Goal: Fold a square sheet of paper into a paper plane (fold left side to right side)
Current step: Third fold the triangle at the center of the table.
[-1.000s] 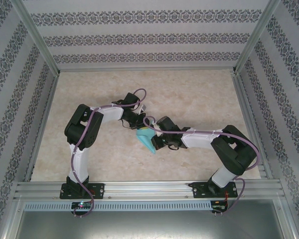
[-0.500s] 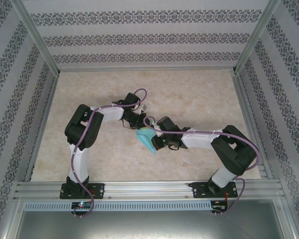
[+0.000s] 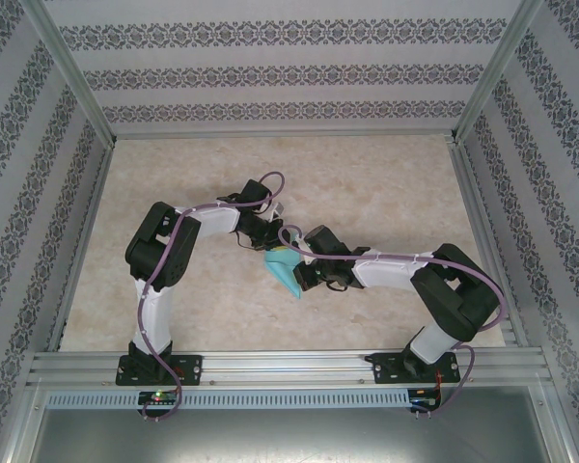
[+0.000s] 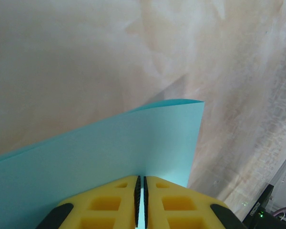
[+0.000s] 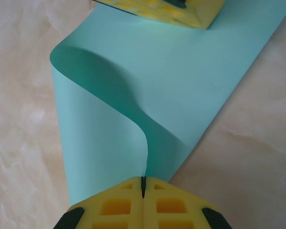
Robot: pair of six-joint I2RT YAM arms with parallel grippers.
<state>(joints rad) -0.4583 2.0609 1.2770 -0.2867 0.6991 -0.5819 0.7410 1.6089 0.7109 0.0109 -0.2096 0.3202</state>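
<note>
At the counter (image 3: 386,183) centre, the left end effector (image 4: 141,185) presses down on the paper (image 3: 284,271) near its top, the right end effector (image 5: 143,183) clenches it at 3 o'clock. The paper bows, uncreased: the first fold looks unfinished, with every later fold left to do.

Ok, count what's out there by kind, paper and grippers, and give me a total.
paper: 1
grippers: 2, the left gripper and the right gripper, the left pressing the paper down, the right pinching it
total: 3
</note>
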